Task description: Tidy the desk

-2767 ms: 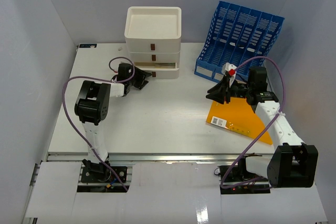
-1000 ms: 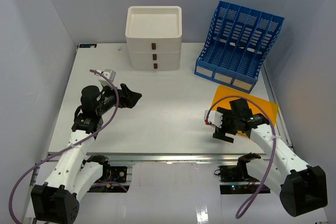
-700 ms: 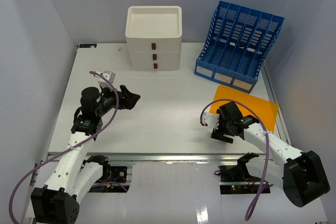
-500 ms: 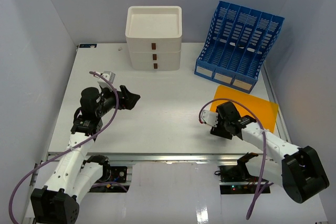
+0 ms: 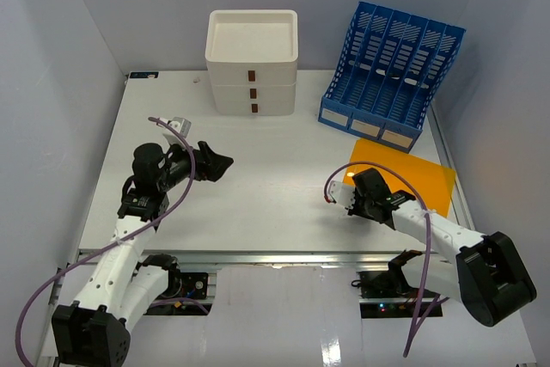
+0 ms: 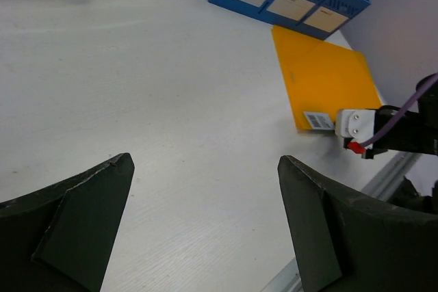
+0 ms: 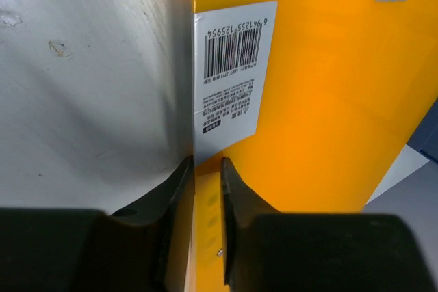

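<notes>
The step in hand is the folder (image 5: 412,180). The right fingers (image 5: 357,199) are low on the worktop (image 5: 284,152) and drawn nearly together on the folder's edge. In the wrist view that edge runs up between them, with the barcode label just beyond their tips. They seem to be pinching the sheet there, though I cannot tell how firm the hold is.

The left fingers (image 5: 215,163) are spread wide with nothing between them. They hover above bare worktop, well apart from the folder, which lies far to their right.

The worktop lies under both pairs of fingers and reaches out on all sides. The blue rack (image 5: 391,66) stands beyond the right fingers, past the folder's far edge. The white drawer box (image 5: 252,40) stands well beyond the left fingers, its three drawers shut.

Next, I judge, the sheet has to come up off the worktop and go upright into a slot of the rack. With a pinch this close to the edge, a thin flat folder may slip or sag, so the lift wants to be slow and the tilt steady.
</notes>
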Robot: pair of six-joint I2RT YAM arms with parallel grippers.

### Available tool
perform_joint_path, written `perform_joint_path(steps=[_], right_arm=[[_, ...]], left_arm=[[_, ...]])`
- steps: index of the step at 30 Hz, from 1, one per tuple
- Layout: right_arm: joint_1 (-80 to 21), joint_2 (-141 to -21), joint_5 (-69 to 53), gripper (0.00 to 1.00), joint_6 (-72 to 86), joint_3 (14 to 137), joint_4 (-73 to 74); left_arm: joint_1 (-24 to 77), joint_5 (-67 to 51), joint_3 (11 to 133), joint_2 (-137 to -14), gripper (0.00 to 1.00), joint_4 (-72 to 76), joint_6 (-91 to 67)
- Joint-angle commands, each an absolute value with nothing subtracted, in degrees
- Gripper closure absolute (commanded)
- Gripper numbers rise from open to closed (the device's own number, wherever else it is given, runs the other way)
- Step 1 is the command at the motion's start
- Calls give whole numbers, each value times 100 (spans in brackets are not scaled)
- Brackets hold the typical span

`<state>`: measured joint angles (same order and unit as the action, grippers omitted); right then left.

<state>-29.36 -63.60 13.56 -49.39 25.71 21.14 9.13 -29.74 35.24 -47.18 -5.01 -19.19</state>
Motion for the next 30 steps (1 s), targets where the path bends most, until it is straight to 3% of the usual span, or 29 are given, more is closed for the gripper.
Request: perform_joint_path(steps=[1, 5, 9, 14, 30], right_arm=[[-2952, -6190, 593, 88, -4721, 2526, 2690], [-2945, -5777, 349, 90, -4747, 2746, 3020], [-2948, -5291, 60, 91, -4859, 3052, 3395], [-2947, -4862, -441, 92, -4951, 3510, 3711], [-2996, -4710, -1554, 92, -4965, 4129, 4130]], left_arm=[[896, -4087, 3261, -5091, 2, 365, -2687], [987, -4373, 2265, -5461, 2, 2316, -4653], [1495, -3947, 1866, -5957, 2, 3040, -5602], [2596, -3347, 2210, -7059, 2, 3554, -6028], [4000, -3279, 4064, -10758, 2, 5571, -8365]])
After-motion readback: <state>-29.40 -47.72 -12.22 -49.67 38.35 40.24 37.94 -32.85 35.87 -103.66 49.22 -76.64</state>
